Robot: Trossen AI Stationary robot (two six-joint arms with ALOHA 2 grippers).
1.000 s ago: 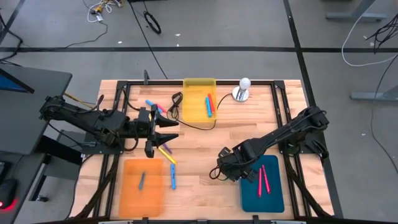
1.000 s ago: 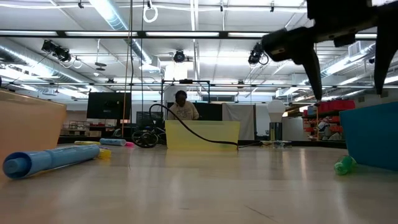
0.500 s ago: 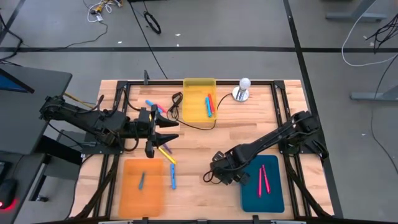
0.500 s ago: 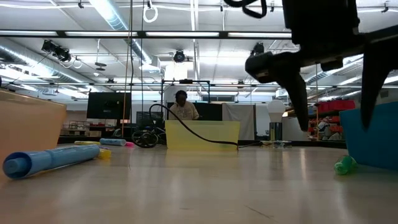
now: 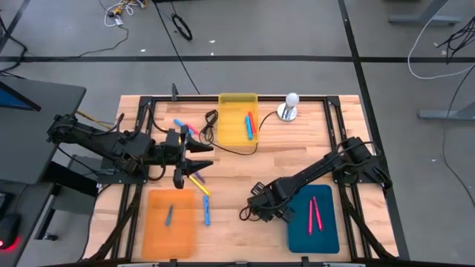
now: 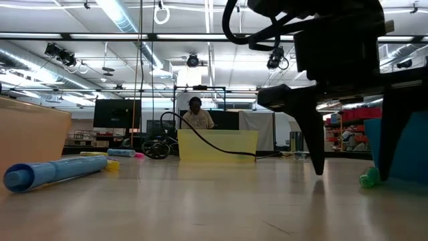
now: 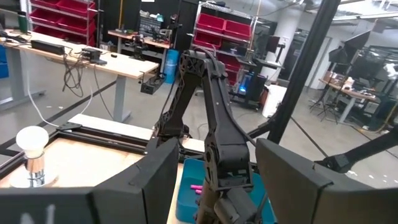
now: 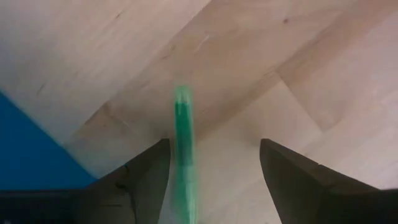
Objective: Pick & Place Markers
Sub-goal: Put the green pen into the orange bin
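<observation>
Right gripper (image 5: 247,213) is sliding farther leftward from the teal tray (image 5: 312,222), dropping low over the wood.
Its fingers are standing apart, straddling a green marker (image 8: 183,149) lying on the table (image 5: 245,170) just beside the tray, grasping nothing. Left gripper (image 5: 204,156) is hovering parted above the yellow marker (image 5: 199,182) near the orange tray (image 5: 170,222).
</observation>
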